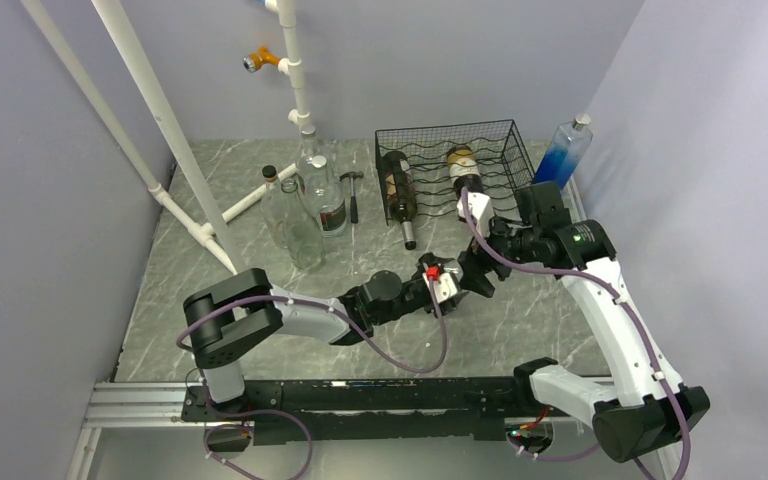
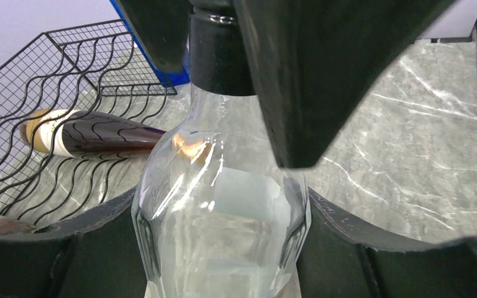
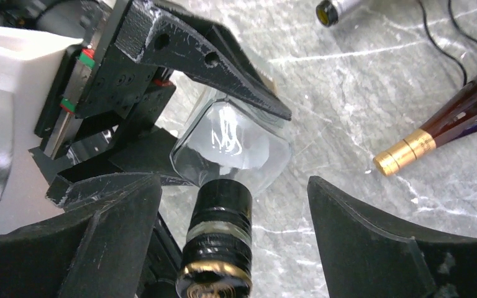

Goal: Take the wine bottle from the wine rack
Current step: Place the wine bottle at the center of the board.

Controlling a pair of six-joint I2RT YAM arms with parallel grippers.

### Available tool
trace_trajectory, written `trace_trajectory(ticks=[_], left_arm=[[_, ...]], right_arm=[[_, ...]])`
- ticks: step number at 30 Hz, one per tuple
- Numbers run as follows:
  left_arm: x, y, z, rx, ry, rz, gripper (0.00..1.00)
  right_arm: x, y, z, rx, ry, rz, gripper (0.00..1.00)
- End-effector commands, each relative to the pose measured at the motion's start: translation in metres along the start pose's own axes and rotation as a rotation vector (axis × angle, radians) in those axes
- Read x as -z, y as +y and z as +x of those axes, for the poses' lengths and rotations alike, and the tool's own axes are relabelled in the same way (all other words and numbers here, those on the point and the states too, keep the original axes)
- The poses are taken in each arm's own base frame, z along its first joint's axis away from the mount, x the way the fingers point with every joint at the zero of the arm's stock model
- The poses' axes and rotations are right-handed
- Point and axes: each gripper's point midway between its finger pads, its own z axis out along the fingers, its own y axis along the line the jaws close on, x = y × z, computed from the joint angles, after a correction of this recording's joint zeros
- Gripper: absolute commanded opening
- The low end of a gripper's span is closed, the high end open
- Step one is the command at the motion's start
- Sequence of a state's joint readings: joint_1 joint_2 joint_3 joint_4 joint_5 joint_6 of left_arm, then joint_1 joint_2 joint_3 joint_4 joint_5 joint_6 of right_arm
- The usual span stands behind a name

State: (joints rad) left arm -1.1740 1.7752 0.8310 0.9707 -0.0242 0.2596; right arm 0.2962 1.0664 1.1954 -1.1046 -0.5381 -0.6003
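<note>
My left claw (image 1: pixel 447 280) squeezes the clear wine bottle (image 3: pixel 233 146) by its fat part. My right claw (image 3: pixel 235 205) is wide, one finger on each side of the neck, not touching. The wine rack (image 1: pixel 500 135) sits behind both claws, so the bottle is out. I think handing it to my right claw is next.

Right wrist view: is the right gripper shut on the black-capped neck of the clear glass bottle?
No: the right gripper stands open, its fingers leaving gaps on both sides of the clear glass bottle's neck.
</note>
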Motion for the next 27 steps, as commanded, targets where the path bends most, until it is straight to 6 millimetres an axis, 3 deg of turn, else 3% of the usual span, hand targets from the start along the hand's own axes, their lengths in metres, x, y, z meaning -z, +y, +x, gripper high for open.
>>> trace_trajectory(ticks=[1, 6, 10, 21, 27], left_arm=[[0.007, 0.003, -0.045, 0.102, -0.137, -0.011, 0.0], [0.013, 0.006, -0.052, 0.159, -0.17, -0.026, 0.0], [0.017, 0.01, -0.056, 0.217, -0.189, -0.043, 0.0], [0.022, 0.016, -0.064, 0.345, -0.236, -0.068, 0.0], [0.024, 0.017, -0.064, 0.368, -0.249, -0.07, 0.0]], right_arm=[[0.023, 0.0, -0.046, 0.021, -0.19, 0.006, 0.91], [0.035, -0.002, -0.07, -0.037, -0.353, -0.041, 0.92], [0.033, 0.011, -0.077, -0.007, -0.44, -0.128, 0.92], [0.008, 0.021, -0.067, 0.068, -0.514, -0.244, 0.91], [0.001, 0.021, -0.064, 0.059, -0.531, -0.268, 0.78]])
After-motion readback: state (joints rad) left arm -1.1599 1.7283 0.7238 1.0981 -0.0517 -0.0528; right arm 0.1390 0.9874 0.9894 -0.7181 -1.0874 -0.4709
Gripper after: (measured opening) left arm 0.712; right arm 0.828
